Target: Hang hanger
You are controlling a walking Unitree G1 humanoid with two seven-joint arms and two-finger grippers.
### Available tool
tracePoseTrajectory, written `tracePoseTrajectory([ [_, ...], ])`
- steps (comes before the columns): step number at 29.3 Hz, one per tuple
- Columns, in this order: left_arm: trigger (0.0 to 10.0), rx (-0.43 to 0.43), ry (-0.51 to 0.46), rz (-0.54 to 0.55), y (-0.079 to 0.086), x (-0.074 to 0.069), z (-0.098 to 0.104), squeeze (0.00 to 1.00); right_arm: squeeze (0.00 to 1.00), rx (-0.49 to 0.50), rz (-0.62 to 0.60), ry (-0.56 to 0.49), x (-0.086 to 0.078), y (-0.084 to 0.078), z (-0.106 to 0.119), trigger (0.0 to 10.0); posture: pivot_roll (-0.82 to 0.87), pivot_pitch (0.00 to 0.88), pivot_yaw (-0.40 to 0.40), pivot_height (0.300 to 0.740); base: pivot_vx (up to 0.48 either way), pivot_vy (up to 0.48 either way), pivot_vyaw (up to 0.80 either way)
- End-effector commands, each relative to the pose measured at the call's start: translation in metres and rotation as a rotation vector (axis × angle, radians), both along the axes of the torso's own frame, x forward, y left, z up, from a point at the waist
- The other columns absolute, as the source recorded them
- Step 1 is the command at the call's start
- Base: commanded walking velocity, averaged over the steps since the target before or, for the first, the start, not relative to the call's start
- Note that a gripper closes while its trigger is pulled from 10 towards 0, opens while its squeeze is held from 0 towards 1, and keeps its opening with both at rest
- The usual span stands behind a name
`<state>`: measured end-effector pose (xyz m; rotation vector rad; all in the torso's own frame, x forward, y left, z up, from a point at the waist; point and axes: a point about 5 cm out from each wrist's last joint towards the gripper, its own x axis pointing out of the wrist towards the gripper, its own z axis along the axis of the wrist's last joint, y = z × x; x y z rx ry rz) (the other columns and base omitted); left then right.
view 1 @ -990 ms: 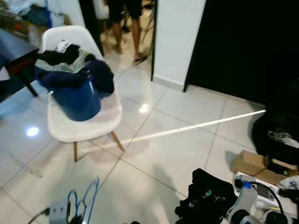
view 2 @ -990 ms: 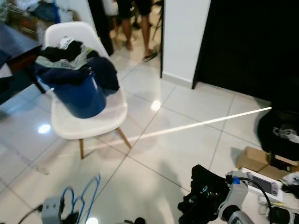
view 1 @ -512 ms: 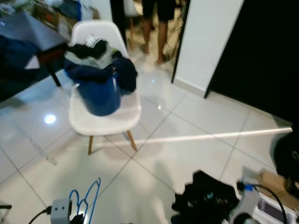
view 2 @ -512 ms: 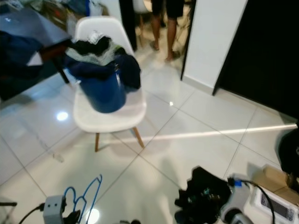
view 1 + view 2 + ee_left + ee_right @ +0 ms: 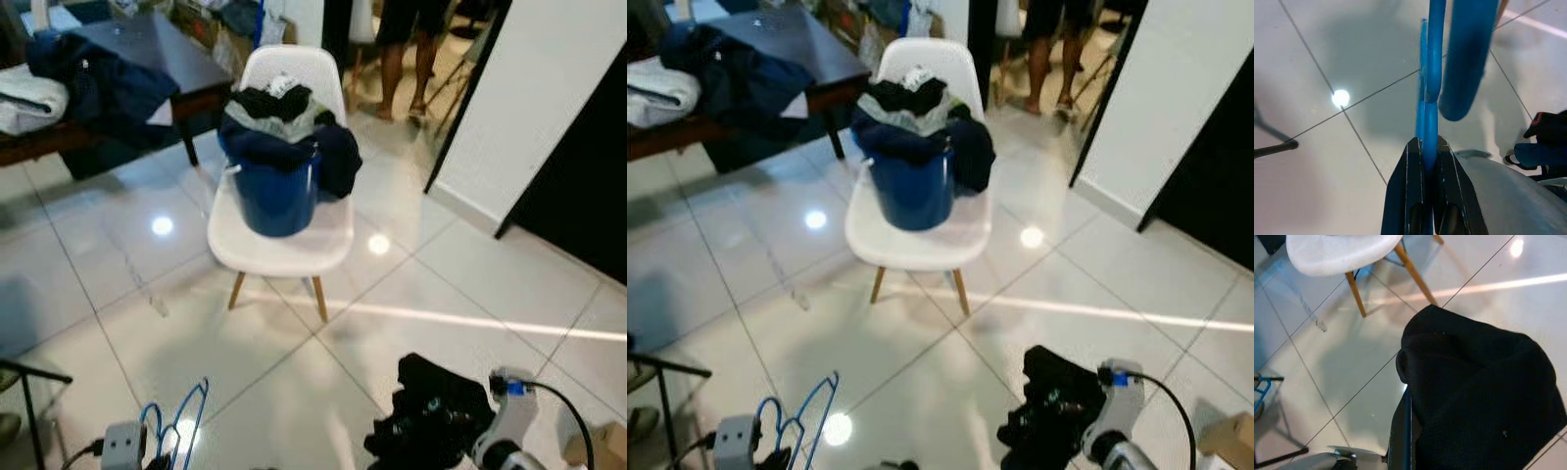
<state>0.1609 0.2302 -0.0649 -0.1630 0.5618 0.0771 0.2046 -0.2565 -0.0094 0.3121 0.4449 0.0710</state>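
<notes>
A blue wire hanger [image 5: 181, 426] hangs low at the bottom left, over the tiled floor. My left gripper [image 5: 1426, 147] is shut on its blue rod, and the hanger's hook [image 5: 1464, 58] curves just beyond the fingertips. At the bottom right my right gripper [image 5: 1406, 423] is shut on a bunched black garment [image 5: 434, 406], which drapes over it and hides most of its fingers.
A white chair [image 5: 284, 250] stands ahead with a blue bucket [image 5: 277, 196] heaped with dark clothes. A dark table [image 5: 157, 54] with more clothes is at the far left. A person's legs [image 5: 402, 59] stand beyond, by a white wall [image 5: 549, 98]. A thin black stand leg [image 5: 29, 387] is at lower left.
The whole view has swung to the left, so the chair now sits nearer the middle and the dark table has come into sight. Both grippers keep their hold.
</notes>
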Motion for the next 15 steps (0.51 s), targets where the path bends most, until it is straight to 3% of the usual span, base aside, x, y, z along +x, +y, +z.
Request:
tracePoseTrajectory([
  [1, 10.0, -0.004, 0.027, 0.000, -0.0003, -0.0068, -0.0038, 0.00, 0.00, 0.005, -0.011, 0.003, -0.0028, -0.0015, -0.0011, 10.0, 0.02, 0.185, -0.033, 0.740, 0.000, 0.000, 0.65],
  [15, 10.0, -0.004, 0.023, 0.000, 0.0004, -0.0042, -0.0027, 0.00, 0.00, 0.003, -0.007, -0.005, -0.0001, 0.0002, 0.0010, 10.0, 0.02, 0.191, -0.030, 0.740, 0.000, 0.000, 0.65],
])
